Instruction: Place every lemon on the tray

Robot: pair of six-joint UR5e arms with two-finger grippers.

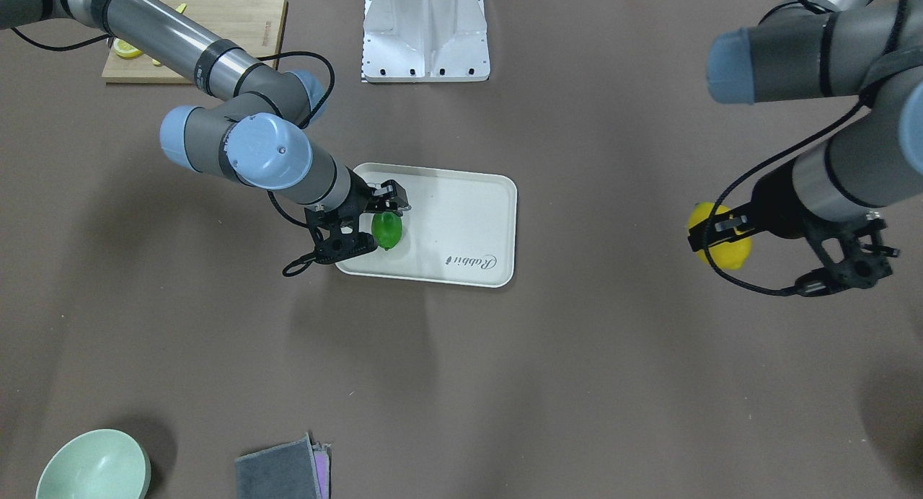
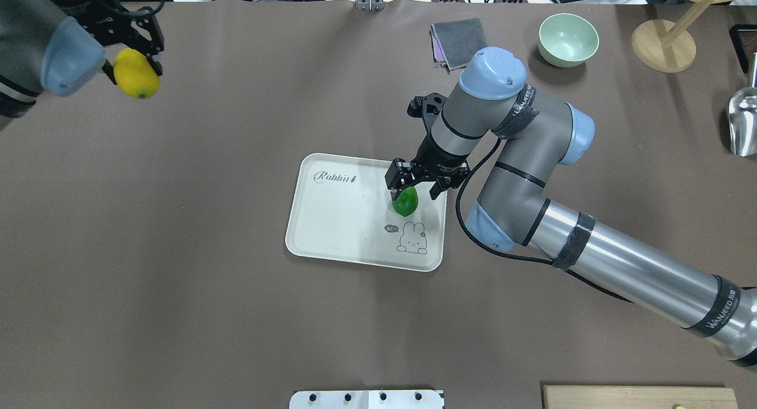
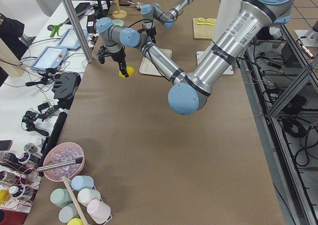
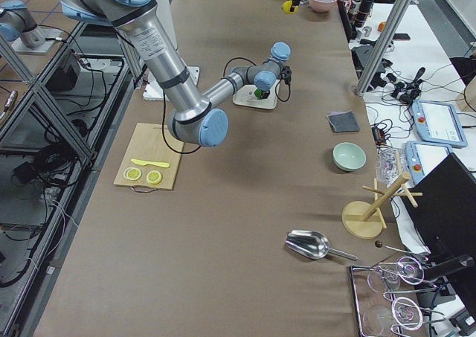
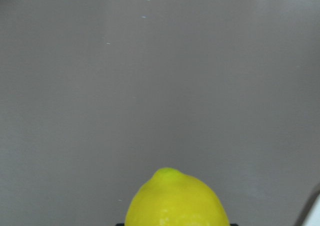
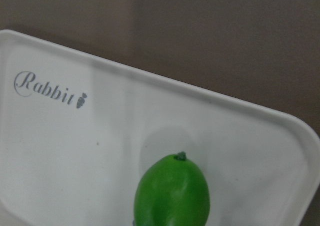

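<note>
The cream tray (image 2: 331, 220) with the "Rabbit" script lies mid-table. My right gripper (image 2: 408, 191) points down over the tray's right part, opening around the green lemon (image 2: 406, 201), which sits low over or on the tray floor; I cannot tell which. The right wrist view shows the green lemon (image 6: 172, 191) over the tray (image 6: 60, 151). My left gripper (image 2: 133, 63) is shut on the yellow lemon (image 2: 136, 74) and holds it above the bare table, far left of the tray. The yellow lemon fills the bottom of the left wrist view (image 5: 176, 198).
A wooden cutting board (image 1: 231, 23) with lemon slices lies at the robot's near right corner. A green bowl (image 2: 568, 39), grey cloth (image 2: 456, 35), wooden stand (image 2: 662, 38) and metal scoop (image 2: 744, 122) sit at the far right. A white mount (image 1: 425, 34) stands by the robot's base.
</note>
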